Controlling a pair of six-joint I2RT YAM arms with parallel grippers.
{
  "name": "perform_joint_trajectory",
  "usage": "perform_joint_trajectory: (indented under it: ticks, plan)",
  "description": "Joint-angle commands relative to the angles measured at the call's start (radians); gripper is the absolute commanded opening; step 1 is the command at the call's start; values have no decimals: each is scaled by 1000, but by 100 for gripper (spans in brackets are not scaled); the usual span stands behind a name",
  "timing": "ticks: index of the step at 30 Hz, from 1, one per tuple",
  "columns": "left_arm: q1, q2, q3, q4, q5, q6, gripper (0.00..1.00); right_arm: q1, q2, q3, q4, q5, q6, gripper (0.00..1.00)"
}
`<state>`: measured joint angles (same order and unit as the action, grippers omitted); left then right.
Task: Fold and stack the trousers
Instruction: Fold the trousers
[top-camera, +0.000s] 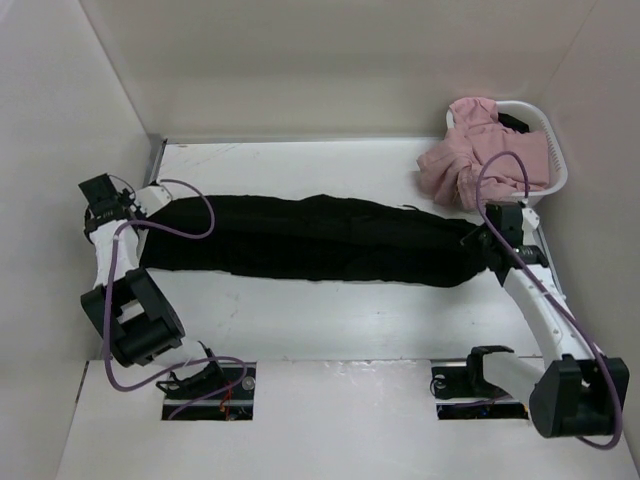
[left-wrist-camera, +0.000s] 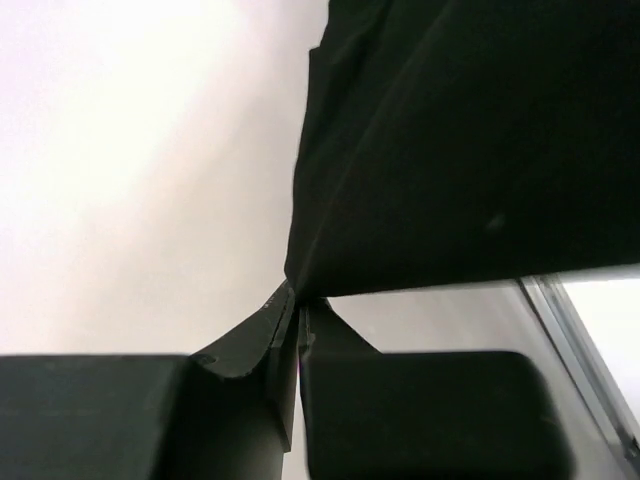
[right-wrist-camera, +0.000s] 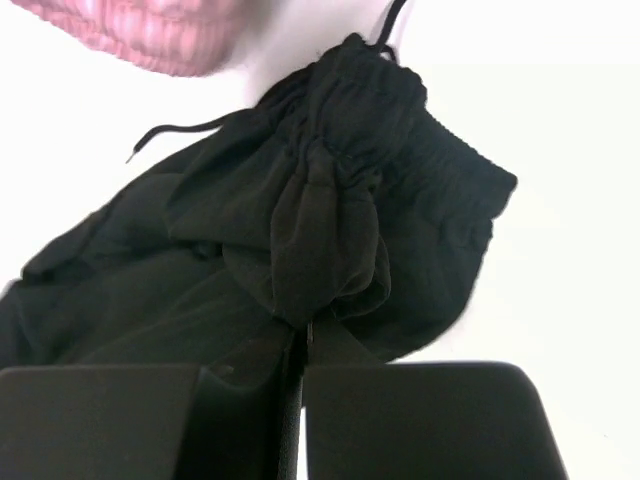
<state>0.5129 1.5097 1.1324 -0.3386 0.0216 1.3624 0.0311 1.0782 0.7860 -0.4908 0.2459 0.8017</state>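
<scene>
The black trousers (top-camera: 310, 240) lie stretched left to right across the white table, folded lengthwise. My left gripper (top-camera: 148, 207) is shut on the leg end at the far left; in the left wrist view the black cloth (left-wrist-camera: 470, 150) hangs from my closed left gripper (left-wrist-camera: 297, 300). My right gripper (top-camera: 478, 238) is shut on the waistband end at the right. In the right wrist view the gathered elastic waistband (right-wrist-camera: 400, 160) bunches at my right gripper (right-wrist-camera: 304, 330), and the thin drawstring (right-wrist-camera: 170, 132) trails to the left.
A white laundry basket (top-camera: 553, 165) at the back right holds pink clothes (top-camera: 478, 150) that spill over its near rim, close to my right gripper. Walls enclose the table at left, back and right. A metal strip (top-camera: 157, 160) runs along the table's left edge.
</scene>
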Motion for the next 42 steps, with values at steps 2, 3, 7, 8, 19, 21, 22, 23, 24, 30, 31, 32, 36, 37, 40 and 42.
perform_joint_trajectory:
  ticks: [2,3,7,8,19,21,22,23,24,30,31,32,36,37,40,42]
  plan:
    - [57,-34,-81,25,8,27,0,-58,-53,-65,-14,0,39,0]
    - [55,-36,-86,45,8,26,0,-63,-57,-61,-12,-6,36,0]
    - [52,-32,-89,78,8,35,0,-63,-66,-47,-58,-13,11,0]
    - [52,-32,-97,78,6,40,0,-63,-78,-65,-74,-13,22,0]
    - [48,-43,-349,73,-41,142,49,-92,-135,-291,12,-137,329,100]
    - [48,-25,-310,78,-41,124,53,-87,-91,-288,59,-126,388,100]
    - [48,-13,-284,78,-41,112,54,-89,-57,-281,87,-117,399,100]
    - [48,-2,-257,78,-43,100,55,-89,-20,-272,113,-108,404,100]
    - [48,7,-229,78,-43,87,56,-89,21,-258,136,-99,401,100]
    - [43,11,-94,62,-32,35,61,-92,213,-195,233,-83,370,100]
    - [39,10,-77,61,-31,26,61,-95,230,-194,248,-88,370,94]
    - [31,9,-63,56,-31,20,61,-99,242,-194,265,-94,366,79]
    - [-26,12,-43,39,-17,-29,65,-122,243,-223,284,-96,353,15]
    - [-52,20,-49,39,-15,-45,65,-130,224,-232,275,-85,341,6]
    - [-131,98,-72,70,-49,-88,66,-138,125,-240,215,-33,269,0]
    - [-158,188,-71,130,-128,-127,64,-124,22,-206,144,41,178,0]
